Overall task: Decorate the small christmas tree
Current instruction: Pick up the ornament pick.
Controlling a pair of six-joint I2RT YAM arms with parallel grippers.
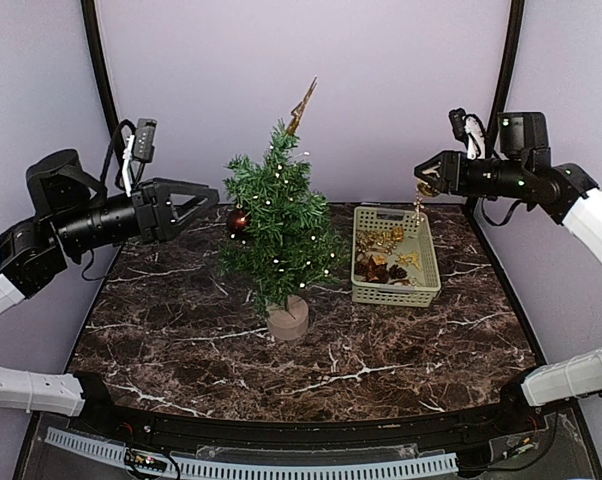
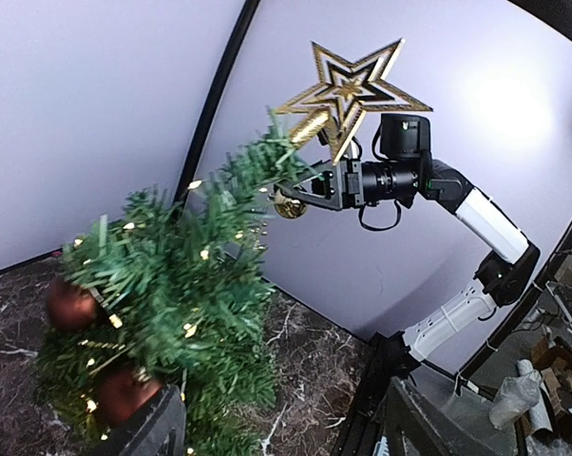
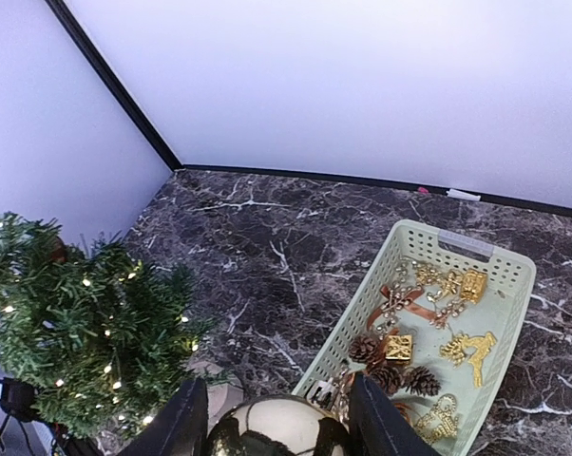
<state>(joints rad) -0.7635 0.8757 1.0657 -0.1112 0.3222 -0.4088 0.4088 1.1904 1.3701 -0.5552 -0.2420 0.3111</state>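
Small christmas tree (image 1: 279, 225) beside spread left fingers (image 1: 196, 187); right fingers (image 3: 183, 423) pinching a gold bauble (image 3: 276, 429), half cut off.

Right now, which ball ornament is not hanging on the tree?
The gold ball, held in the right gripper; the two red balls are on the small christmas tree.

The table (image 1: 181, 330) has a dark brown marble-patterned top with white veins. The small christmas tree (image 1: 281, 225) stands upright near the centre of the top, resting on a round tan base (image 1: 287, 320). A pale green basket (image 1: 394, 297) sits to the right of the tree, apart from it, and holds gold ornaments (image 3: 468, 347) and pine cones (image 3: 421, 380).
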